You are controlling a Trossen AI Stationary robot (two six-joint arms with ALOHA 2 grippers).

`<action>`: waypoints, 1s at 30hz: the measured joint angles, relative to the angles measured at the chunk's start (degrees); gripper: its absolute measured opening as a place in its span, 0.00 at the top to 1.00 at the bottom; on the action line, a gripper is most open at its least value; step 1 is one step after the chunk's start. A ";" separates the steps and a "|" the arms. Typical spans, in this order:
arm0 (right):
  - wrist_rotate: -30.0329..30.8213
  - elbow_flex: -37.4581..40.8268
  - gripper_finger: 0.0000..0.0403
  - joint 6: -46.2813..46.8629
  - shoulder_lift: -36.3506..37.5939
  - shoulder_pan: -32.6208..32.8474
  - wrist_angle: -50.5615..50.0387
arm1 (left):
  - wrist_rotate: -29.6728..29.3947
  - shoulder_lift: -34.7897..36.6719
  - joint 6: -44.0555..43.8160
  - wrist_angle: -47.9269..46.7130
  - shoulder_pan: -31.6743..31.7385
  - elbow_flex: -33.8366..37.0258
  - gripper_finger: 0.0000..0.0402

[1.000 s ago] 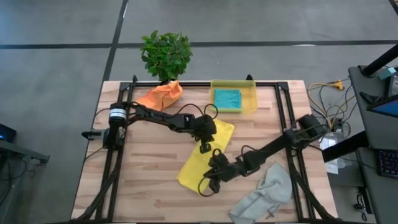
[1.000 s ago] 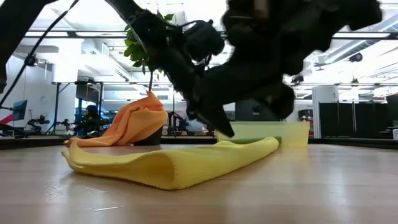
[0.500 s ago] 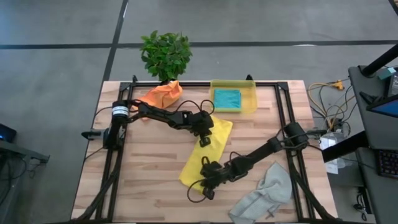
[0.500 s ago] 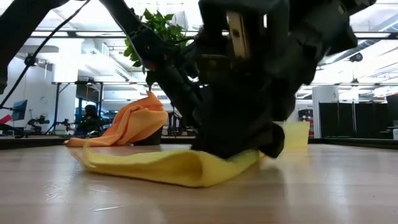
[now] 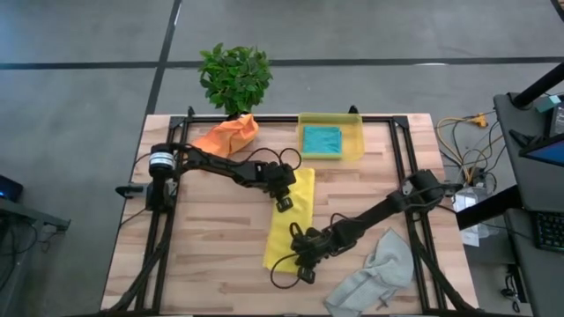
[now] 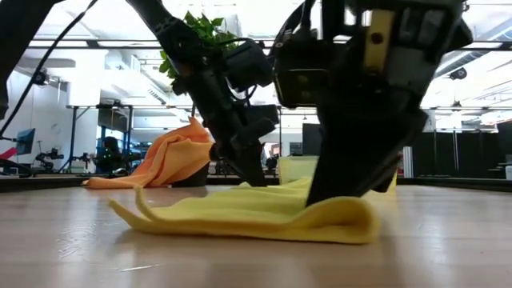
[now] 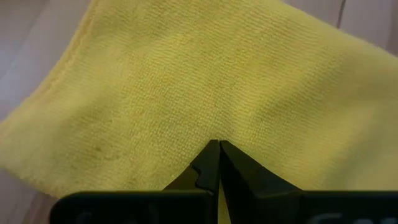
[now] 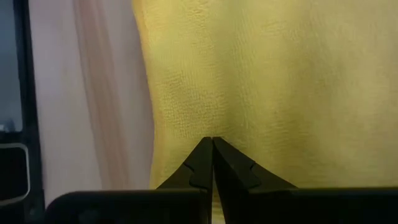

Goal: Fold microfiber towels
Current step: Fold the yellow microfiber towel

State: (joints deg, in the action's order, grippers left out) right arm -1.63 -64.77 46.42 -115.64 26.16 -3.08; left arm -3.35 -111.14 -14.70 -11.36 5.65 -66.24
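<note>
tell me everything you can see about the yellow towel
The yellow towel is a soft, finely ribbed microfiber cloth lying on the wooden table near its middle, folded over into a long strip that runs from near the bin toward the front edge. In the low view its fold bulges at one end and a thin edge curls up at the other. The left gripper and right gripper both press on it, jaws shut.

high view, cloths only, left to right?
orange towel → yellow towel → teal towel in the bin → grey towel
</note>
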 joint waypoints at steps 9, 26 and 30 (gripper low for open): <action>-0.24 2.46 0.98 0.12 3.08 0.73 -1.73 | -3.65 2.28 -1.49 -4.93 -1.70 0.24 1.00; 19.53 29.39 0.98 -0.40 13.10 -3.68 74.15 | -10.26 27.93 -3.89 18.21 -11.00 19.09 1.00; 12.94 35.51 0.98 -0.34 14.03 -10.21 87.68 | -13.56 34.99 -7.49 22.73 -15.58 26.57 1.00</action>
State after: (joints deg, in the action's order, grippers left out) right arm 11.31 -29.27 46.09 -101.61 15.95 84.60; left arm -16.91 -76.15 -22.20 11.37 -9.94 -39.67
